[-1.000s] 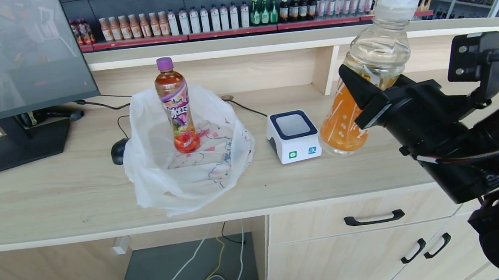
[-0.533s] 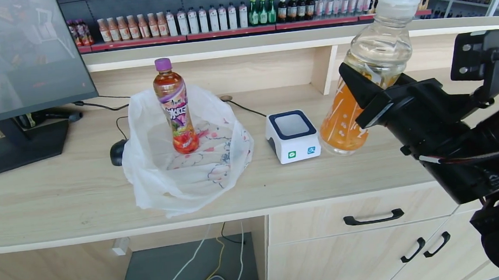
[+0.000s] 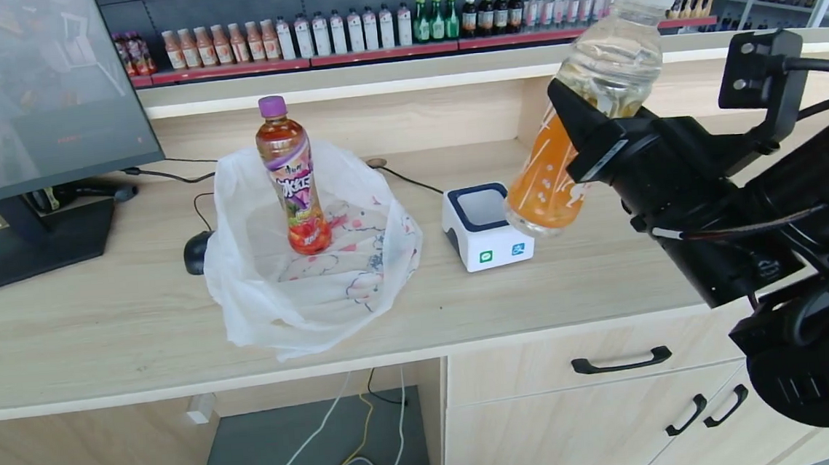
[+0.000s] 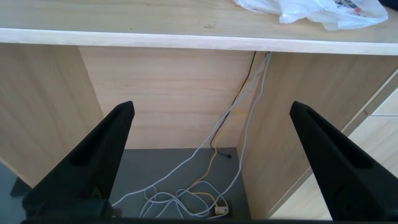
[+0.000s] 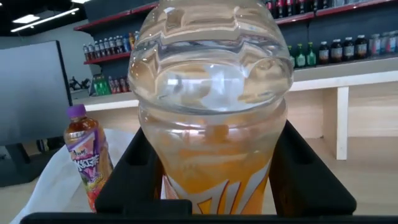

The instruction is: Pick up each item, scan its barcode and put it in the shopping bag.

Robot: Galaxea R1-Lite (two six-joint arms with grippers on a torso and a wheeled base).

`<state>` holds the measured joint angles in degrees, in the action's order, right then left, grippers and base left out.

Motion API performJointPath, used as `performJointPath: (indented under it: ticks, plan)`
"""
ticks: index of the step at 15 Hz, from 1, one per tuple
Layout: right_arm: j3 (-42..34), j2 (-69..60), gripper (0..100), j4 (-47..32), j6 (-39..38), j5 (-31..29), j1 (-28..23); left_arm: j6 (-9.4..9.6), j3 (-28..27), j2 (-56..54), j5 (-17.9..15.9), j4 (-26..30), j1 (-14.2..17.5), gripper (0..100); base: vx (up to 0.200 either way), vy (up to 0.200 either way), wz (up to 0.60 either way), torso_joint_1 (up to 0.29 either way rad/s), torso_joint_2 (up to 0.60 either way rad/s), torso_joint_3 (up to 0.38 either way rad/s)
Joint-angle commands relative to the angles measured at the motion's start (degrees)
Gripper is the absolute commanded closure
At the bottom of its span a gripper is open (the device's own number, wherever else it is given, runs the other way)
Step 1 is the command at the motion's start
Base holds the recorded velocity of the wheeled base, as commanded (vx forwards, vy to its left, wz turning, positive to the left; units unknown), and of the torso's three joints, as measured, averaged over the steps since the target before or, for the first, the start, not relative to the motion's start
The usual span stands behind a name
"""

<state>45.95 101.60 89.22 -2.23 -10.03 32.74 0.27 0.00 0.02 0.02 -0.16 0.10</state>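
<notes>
My right gripper [image 3: 601, 143] is shut on a clear bottle of orange drink [image 3: 581, 111] with a white cap, held tilted above the counter. The bottle's base hangs over the right edge of the white barcode scanner [image 3: 485, 225]. In the right wrist view the orange bottle [image 5: 214, 124] sits between the black fingers [image 5: 130, 180]. A purple-capped tea bottle [image 3: 292, 179] stands upright inside the white shopping bag [image 3: 311, 269], also seen as the tea bottle [image 5: 87, 158]. My left gripper [image 4: 211, 155] is open, below the counter edge, facing the floor cables.
A monitor [image 3: 40, 91] on a black stand is at the counter's left, with a black mouse [image 3: 197, 251] beside the bag. Cables run along the back of the counter [image 3: 99, 313]. Drawers [image 3: 617, 360] sit under the right side. Shelves of bottles [image 3: 371, 27] line the back wall.
My right gripper has carried the orange bottle left, tilting it so its base now hangs over the scanner. The tea bottle and bag stayed put.
</notes>
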Motion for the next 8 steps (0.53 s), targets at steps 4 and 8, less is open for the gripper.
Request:
performJointPath:
  ticks: [4,8]
  plan:
    - [10.7,4.3,100,-7.3,-8.1,-0.3,-0.4,0.0,0.0,0.0,0.1,0.0,0.0,0,0.0,0.0,0.0,0.0,0.0,0.0]
    - [16.7,8.3,100,-10.8,-15.5,-0.3,-1.2,0.0,0.0,0.0,0.0,0.0,0.0,0,0.0,0.0,0.0,0.0,0.0,0.0]
